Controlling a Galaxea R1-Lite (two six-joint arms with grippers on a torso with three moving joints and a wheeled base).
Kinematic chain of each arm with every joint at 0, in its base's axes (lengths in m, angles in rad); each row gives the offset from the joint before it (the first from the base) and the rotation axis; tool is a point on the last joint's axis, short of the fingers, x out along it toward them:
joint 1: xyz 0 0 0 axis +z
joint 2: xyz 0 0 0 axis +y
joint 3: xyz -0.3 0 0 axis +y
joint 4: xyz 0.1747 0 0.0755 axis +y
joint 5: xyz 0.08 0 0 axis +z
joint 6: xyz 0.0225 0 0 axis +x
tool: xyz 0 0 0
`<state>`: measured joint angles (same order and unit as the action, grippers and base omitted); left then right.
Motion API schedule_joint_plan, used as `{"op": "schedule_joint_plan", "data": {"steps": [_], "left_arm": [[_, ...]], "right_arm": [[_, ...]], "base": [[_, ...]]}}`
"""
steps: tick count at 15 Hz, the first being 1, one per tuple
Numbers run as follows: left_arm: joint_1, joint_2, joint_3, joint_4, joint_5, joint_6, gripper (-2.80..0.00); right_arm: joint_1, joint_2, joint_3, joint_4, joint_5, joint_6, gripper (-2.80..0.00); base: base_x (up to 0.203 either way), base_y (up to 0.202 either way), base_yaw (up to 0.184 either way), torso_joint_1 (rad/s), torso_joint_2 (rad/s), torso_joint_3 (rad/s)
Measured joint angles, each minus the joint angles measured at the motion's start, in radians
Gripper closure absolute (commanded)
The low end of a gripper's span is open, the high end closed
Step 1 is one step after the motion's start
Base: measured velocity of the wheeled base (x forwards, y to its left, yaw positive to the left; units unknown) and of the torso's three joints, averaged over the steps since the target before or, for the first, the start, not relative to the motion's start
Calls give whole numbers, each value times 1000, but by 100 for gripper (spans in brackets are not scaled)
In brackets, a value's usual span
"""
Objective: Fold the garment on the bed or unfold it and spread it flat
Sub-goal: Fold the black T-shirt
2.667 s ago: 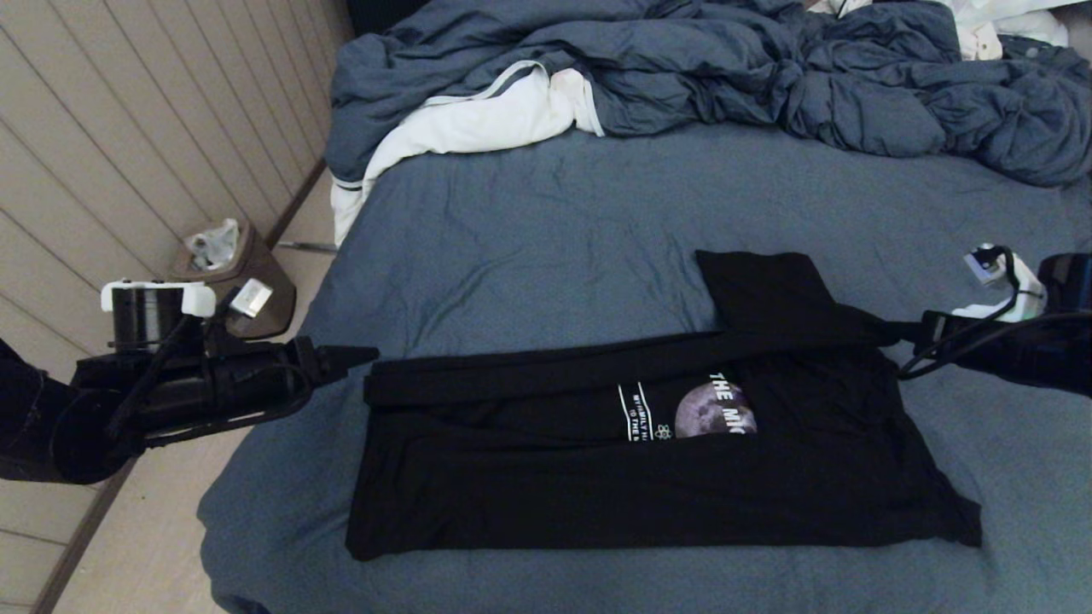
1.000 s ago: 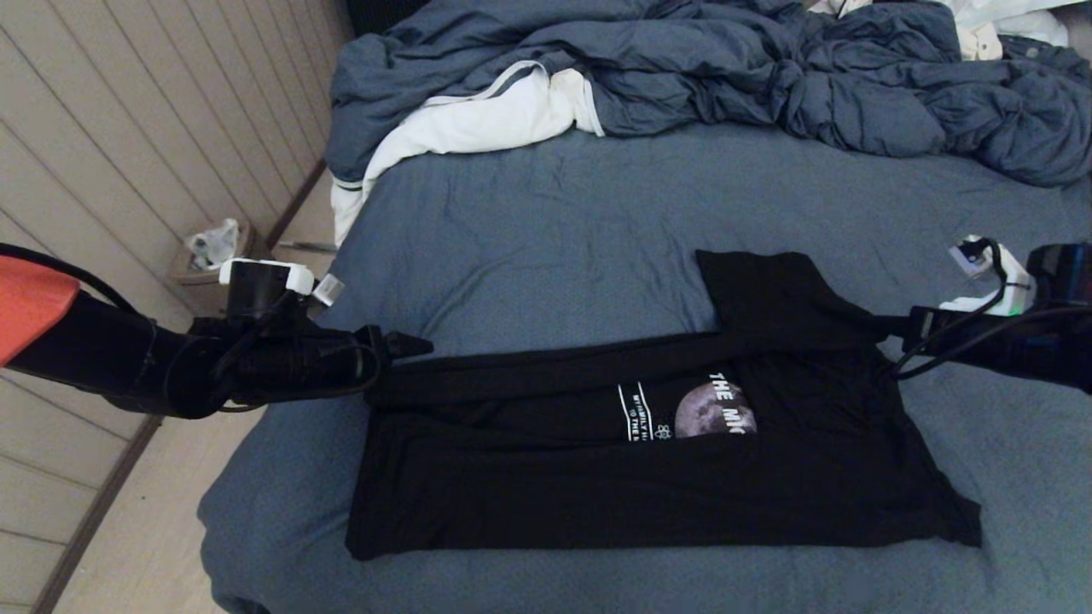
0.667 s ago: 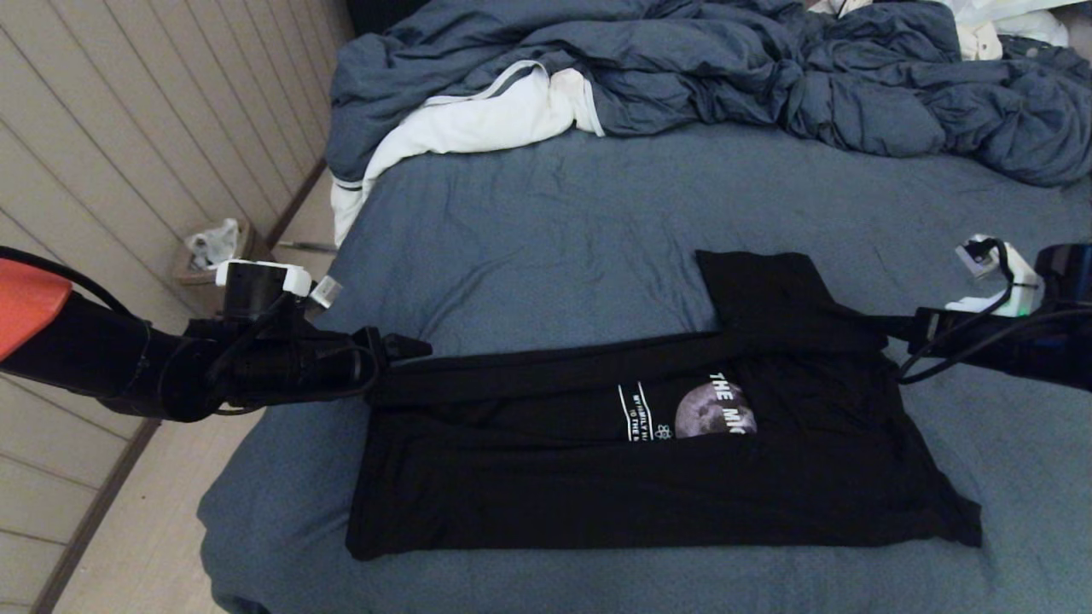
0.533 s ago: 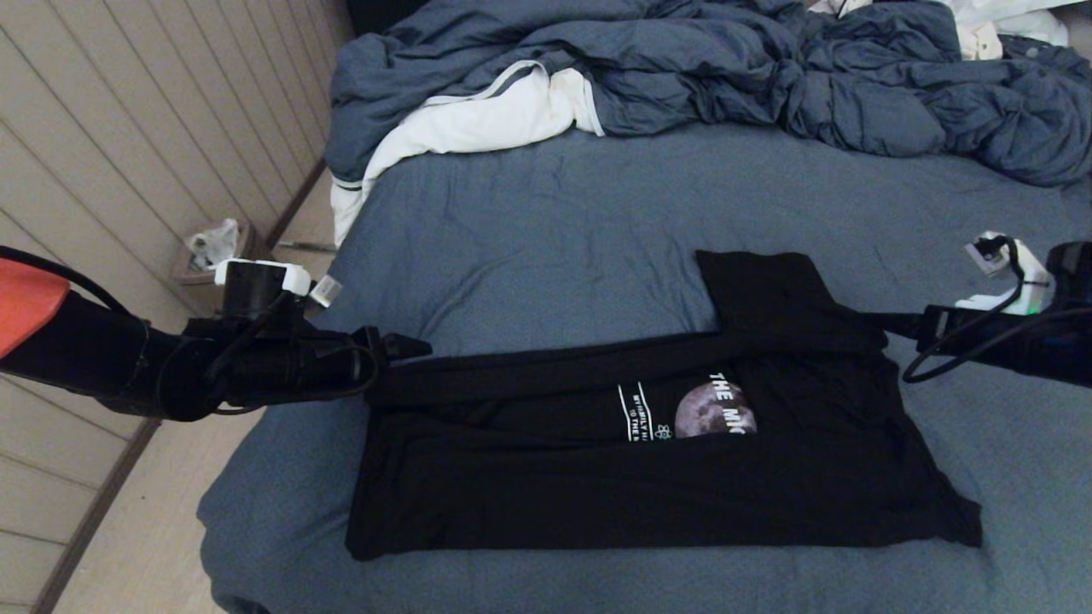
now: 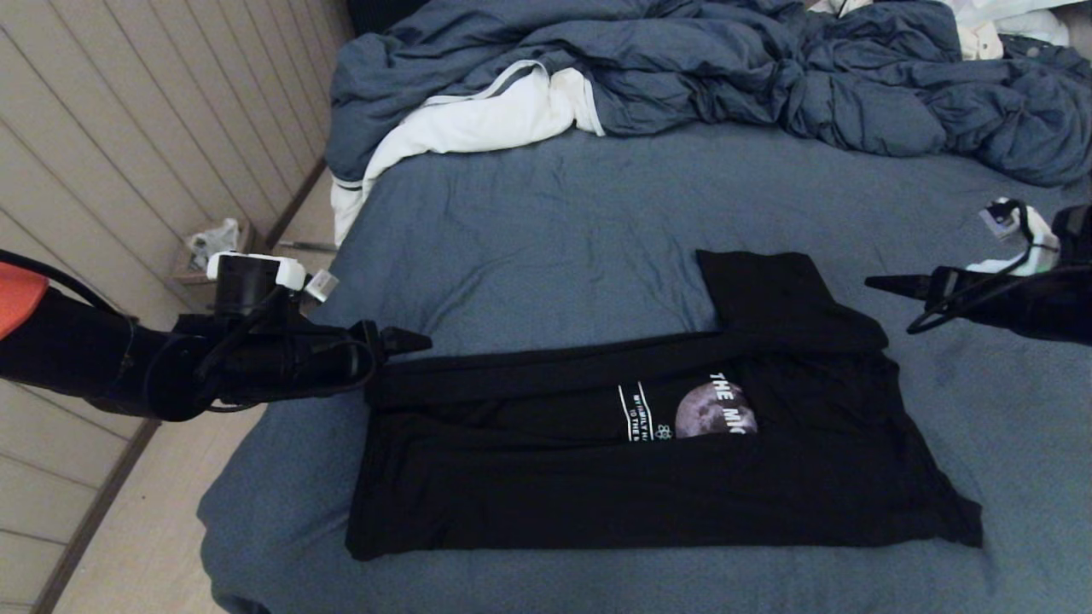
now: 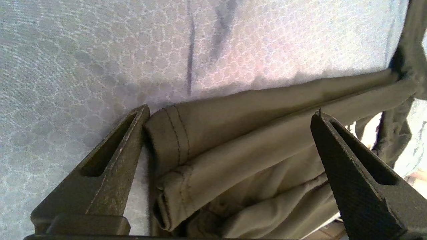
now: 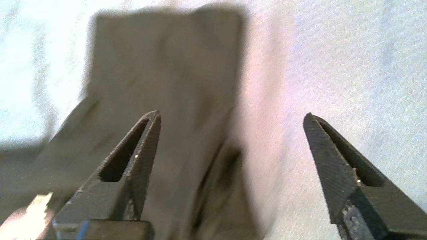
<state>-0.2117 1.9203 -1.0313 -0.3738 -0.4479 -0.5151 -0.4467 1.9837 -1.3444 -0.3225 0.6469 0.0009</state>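
The garment (image 5: 597,486), a black T-shirt, lies across the near part of the bed (image 5: 546,230). Its far long edge is folded forward over part of the moon print (image 5: 704,409). One sleeve (image 5: 768,290) sticks out at the far right. My left gripper (image 5: 418,343) is at the shirt's far left corner and is open. In the left wrist view the folded hem (image 6: 233,140) lies between the spread fingers of the left gripper (image 6: 232,113), unpinched. My right gripper (image 5: 879,283) is open, just right of the sleeve and clear of it. The right wrist view shows the right gripper (image 7: 232,116) above the sleeve (image 7: 173,73).
A rumpled blue-grey duvet (image 5: 725,68) and a white cloth (image 5: 478,119) are heaped at the far end of the bed. A small bin (image 5: 209,247) stands on the floor by the panelled wall, beyond the bed's left edge.
My right gripper has opened, let go of the shirt's right edge and drawn back to the right and upward. The left gripper came in to the left corner earlier and has stayed there, open.
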Motion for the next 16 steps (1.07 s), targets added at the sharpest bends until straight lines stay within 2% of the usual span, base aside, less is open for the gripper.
{"op": "schedule_joint_plan", "data": {"steps": [4,5,6,9,13,16], "left_arm": [[1,-41,8,0,3,-2,-280],[1,-58,12,0,5,-2,0],[2,-72,17,0,20,-3,0],[-5,-107,32,0,137,-6,0],[-15,-159,87,-23,149,-27,0],[-20,-172,141,-116,152,-24,0]], "right_arm": [[17,148,-283,145,-74,28,-280],[20,179,-341,173,-78,40,-280],[25,206,-388,193,-78,47,-280],[51,275,-495,219,-78,61,-280],[86,337,-587,273,-77,81,-280],[102,364,-604,274,-77,103,-280]], "base": [[0,0,0,0,0,0],[0,0,0,0,0,0],[0,0,0,0,0,0],[0,0,0,0,0,0],[0,0,0,0,0,0],[0,0,0,0,0,0]]}}
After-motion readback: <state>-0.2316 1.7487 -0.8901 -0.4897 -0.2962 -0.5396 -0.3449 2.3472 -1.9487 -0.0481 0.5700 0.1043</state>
